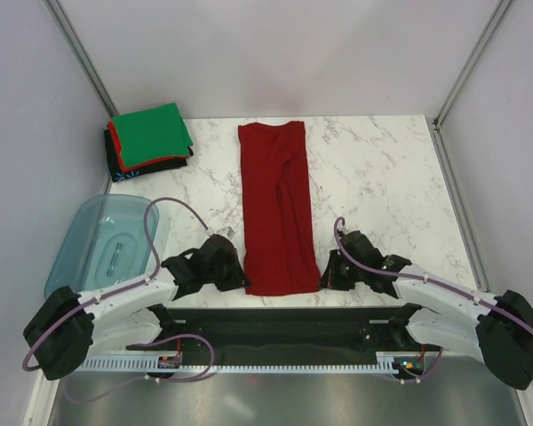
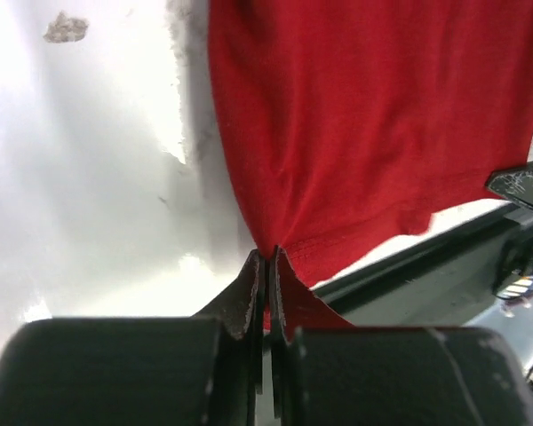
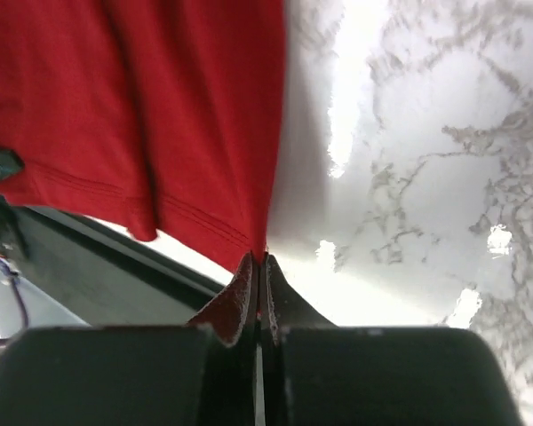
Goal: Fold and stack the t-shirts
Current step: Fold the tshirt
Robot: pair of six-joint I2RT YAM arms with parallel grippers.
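A dark red t-shirt (image 1: 275, 209), folded into a long narrow strip, lies down the middle of the marble table. My left gripper (image 1: 242, 277) is shut on its near left corner; in the left wrist view the red cloth (image 2: 364, 124) is pinched between the closed jaws of that gripper (image 2: 270, 257). My right gripper (image 1: 323, 275) is shut on the near right corner, and the right wrist view shows the hem (image 3: 160, 115) caught at its tips (image 3: 259, 262). A stack of folded t-shirts (image 1: 149, 139), green on top of red and black, sits at the far left.
A translucent teal plastic tub (image 1: 107, 244) stands upright at the left edge, beside the left arm. A black rail (image 1: 275, 324) runs along the near table edge just below the shirt's hem. Walls close in the table at the back and both sides.
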